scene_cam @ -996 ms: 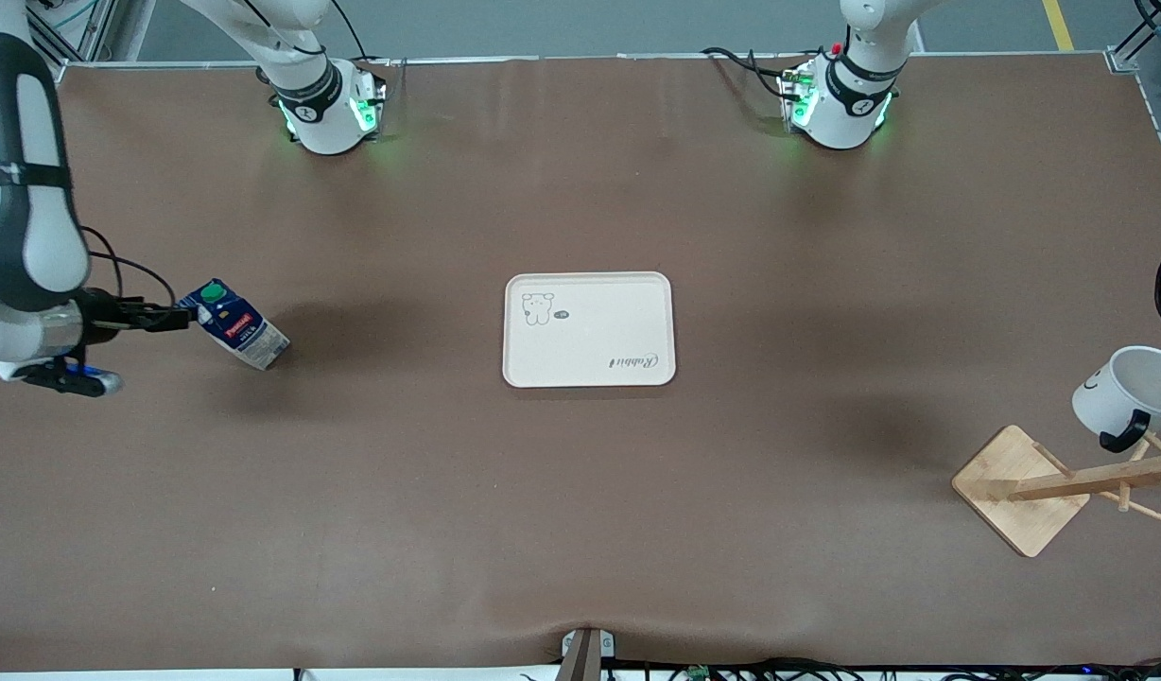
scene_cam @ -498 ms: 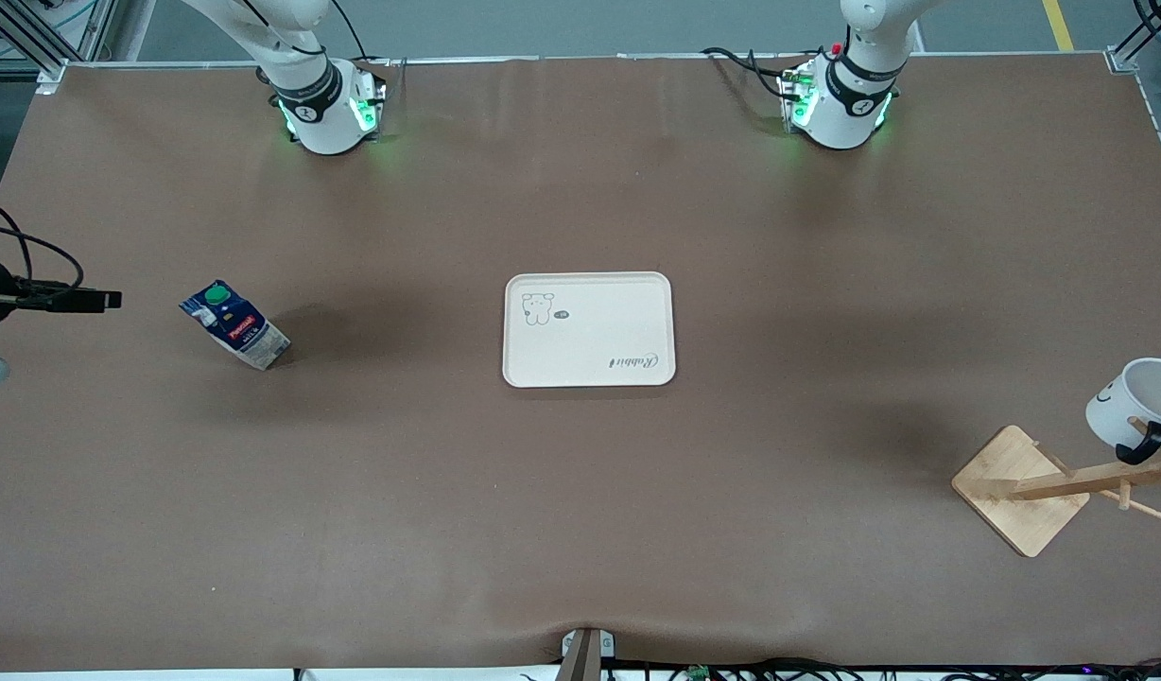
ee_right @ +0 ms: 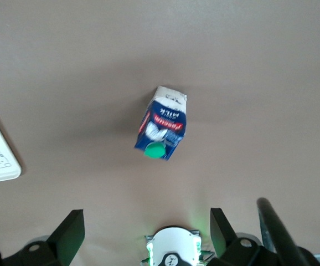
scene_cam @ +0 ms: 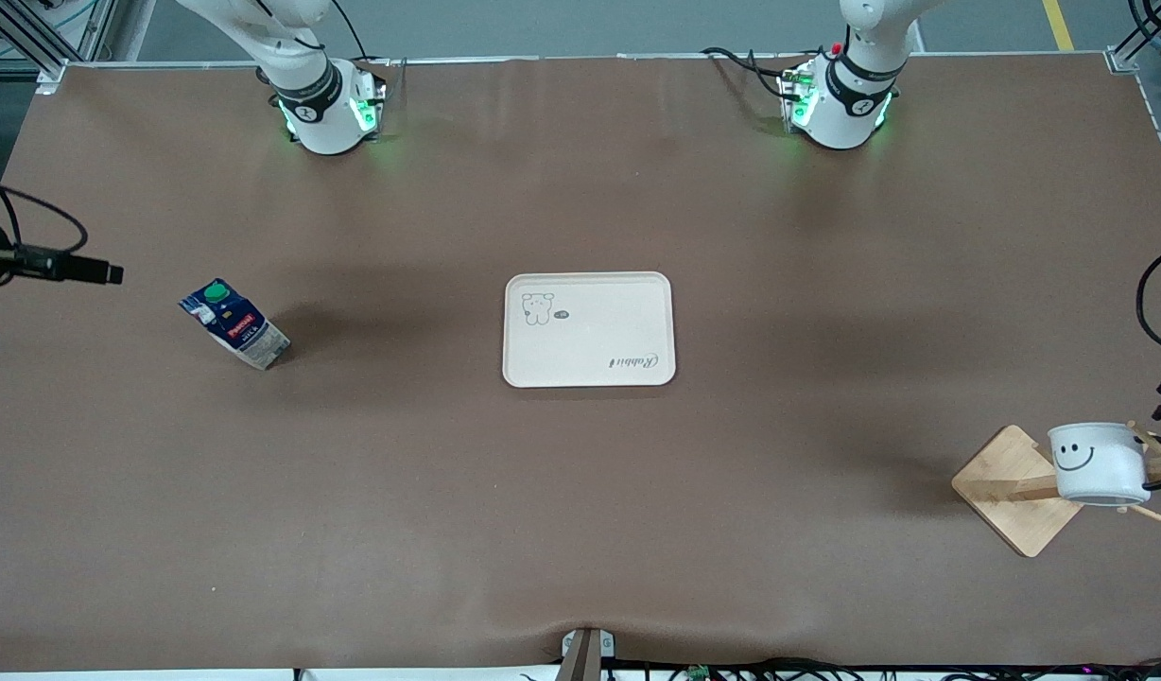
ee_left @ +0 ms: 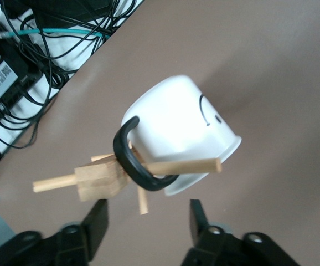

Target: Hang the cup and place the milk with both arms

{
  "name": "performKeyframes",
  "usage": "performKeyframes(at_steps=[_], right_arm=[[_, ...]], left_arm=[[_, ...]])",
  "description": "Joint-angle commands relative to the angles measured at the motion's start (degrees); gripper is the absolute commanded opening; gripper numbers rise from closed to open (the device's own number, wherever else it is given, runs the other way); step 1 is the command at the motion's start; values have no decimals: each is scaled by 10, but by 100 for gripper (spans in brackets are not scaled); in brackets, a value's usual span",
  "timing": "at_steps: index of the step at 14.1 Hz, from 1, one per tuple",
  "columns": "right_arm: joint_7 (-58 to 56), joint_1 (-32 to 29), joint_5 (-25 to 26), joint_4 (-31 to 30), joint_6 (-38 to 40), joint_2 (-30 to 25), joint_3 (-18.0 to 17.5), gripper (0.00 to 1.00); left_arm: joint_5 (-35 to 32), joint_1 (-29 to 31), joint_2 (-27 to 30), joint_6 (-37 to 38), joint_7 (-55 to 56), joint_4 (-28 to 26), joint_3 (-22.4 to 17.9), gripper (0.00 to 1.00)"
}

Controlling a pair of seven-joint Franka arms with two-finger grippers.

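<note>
Cup [scene_cam: 1100, 463] hangs by black loop handle [ee_left: 133, 164] on peg of wooden rack [scene_cam: 1020, 490], toward left arm's end of table [scene_cam: 580, 492]. Left gripper [ee_left: 147, 220] just beside rack, jaws parted, holding nothing, clear of cup. Milk carton [scene_cam: 233, 324] stands on table toward right arm's end, well apart from white tray [scene_cam: 588, 329] at centre. Right gripper [ee_right: 147, 231] over carton, jaws wide, empty.

"Rabbit" on the tray [scene_cam: 590, 284]
</note>
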State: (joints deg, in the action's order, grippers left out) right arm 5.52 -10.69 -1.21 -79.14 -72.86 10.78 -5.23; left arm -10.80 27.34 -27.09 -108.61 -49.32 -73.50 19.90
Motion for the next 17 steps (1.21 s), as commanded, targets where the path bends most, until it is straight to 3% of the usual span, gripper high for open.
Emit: performKeyframes(at_steps=[1,3,5,9,12,17], right_arm=[[33,23,-19,-66,-12,-58,2,100],[34,35,-20,-136,-47,-130,2,100],[33,43,-20,-175,-64,-158,1,100],[20,42,-21,-156,-35,-178,10,100],[8,40,-53,-147,-28,-190,53,100],[-17,35,-5,-110,-40,-190,61,100]], left_arm=[[25,-18,13,37,88,12,3,100],[28,-23,34,43,190,6,12,100],[27,-24,47,64,244,1,32,100],[25,-24,73,112,326,-2,58,100],[23,-24,99,164,410,-4,84,100],[22,-24,149,197,502,-28,106,100]])
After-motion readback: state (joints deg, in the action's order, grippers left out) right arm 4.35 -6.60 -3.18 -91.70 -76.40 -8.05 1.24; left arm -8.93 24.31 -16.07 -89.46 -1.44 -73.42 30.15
